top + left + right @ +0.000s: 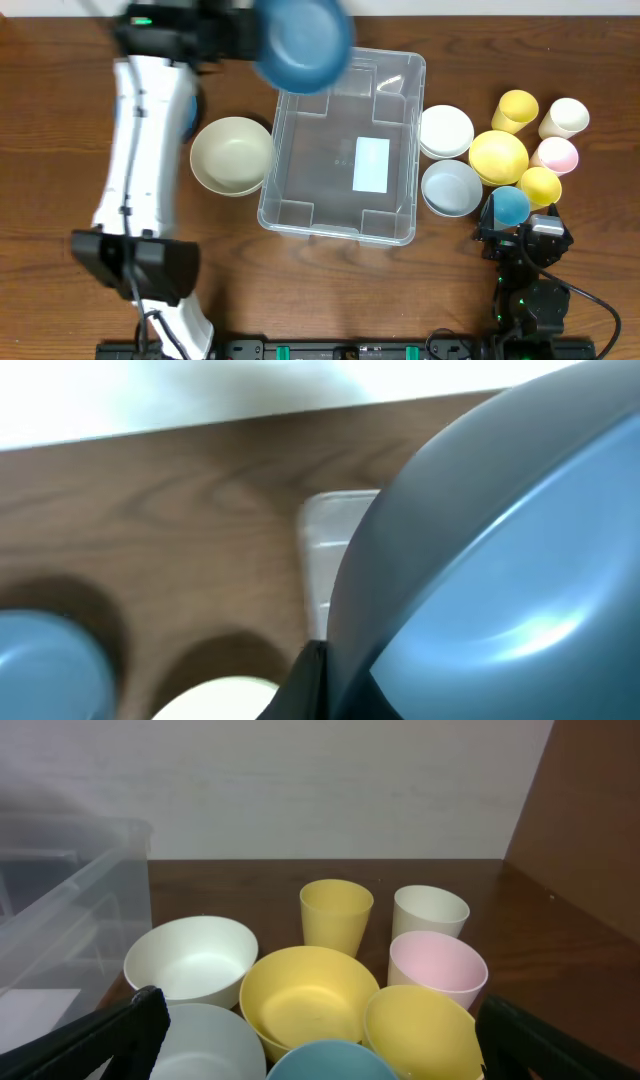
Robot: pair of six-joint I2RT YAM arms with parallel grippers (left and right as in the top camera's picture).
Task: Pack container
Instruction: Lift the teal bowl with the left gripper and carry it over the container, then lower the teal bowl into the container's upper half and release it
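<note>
Left end effector (250, 38) is clamped tight on the rim of one blue bowl (303, 42), and that bowl hangs in the air over the far-left corner of the container (300, 170); in the left wrist view the bowl fills most of the picture, with a corner of the clear bin showing past it. One container, clear plastic with a white label (371, 165) on its base, sits mid-tabletop (90, 120). Just to its left, one cream bowl (232, 155). Over on the right, the right end effector (518, 222) is low at the near edge, jaws spread wide and gripping nothing, with a blue cup (510, 205) right in front of it. Beside the container's right wall are three more bowls: white (446, 130), pale blue (451, 187), yellow (498, 157). That makes six bowls counting the held one and a second blue one left of the cream bowl. Cups come to five as well: the blue one, two yellow (516, 110) (540, 185), one cream (565, 117), one pink (555, 155), all bunched close together
</note>
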